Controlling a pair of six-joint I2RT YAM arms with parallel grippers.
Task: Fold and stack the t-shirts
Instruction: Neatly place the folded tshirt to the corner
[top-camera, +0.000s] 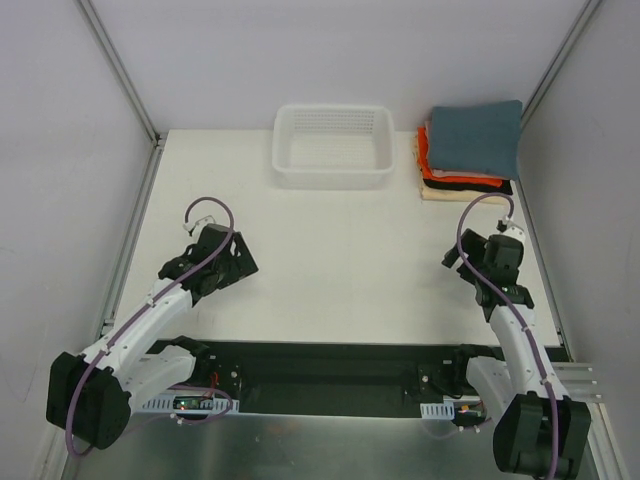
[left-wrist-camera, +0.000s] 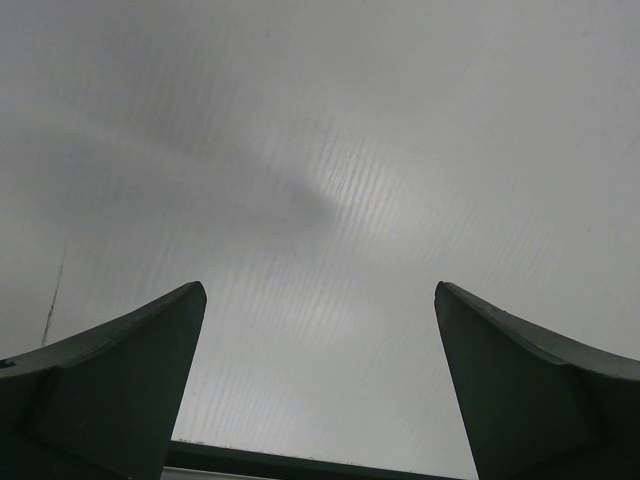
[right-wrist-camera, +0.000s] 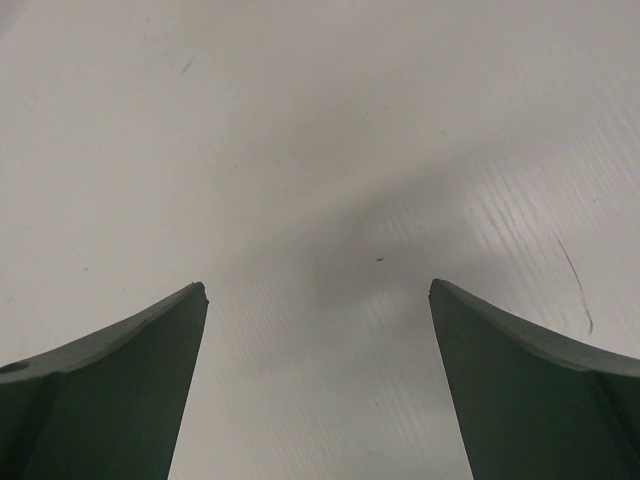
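A stack of folded t-shirts stands at the table's far right corner. A slate blue-grey shirt (top-camera: 478, 137) lies folded on top. Below it show edges of a dusty-pink shirt (top-camera: 470, 181), an orange-red one (top-camera: 425, 152), a black one (top-camera: 470, 188) and a cream one (top-camera: 440, 194). My left gripper (top-camera: 235, 262) is open and empty over bare table at the left; its fingers (left-wrist-camera: 120, 380) frame only white surface. My right gripper (top-camera: 462, 252) is open and empty, near the right edge, below the stack; its fingers (right-wrist-camera: 120, 380) frame bare table.
A white plastic mesh basket (top-camera: 333, 146) stands empty at the back centre, left of the stack. White walls enclose the table on the left, back and right. The arm bases and a black rail (top-camera: 320, 375) run along the near edge.
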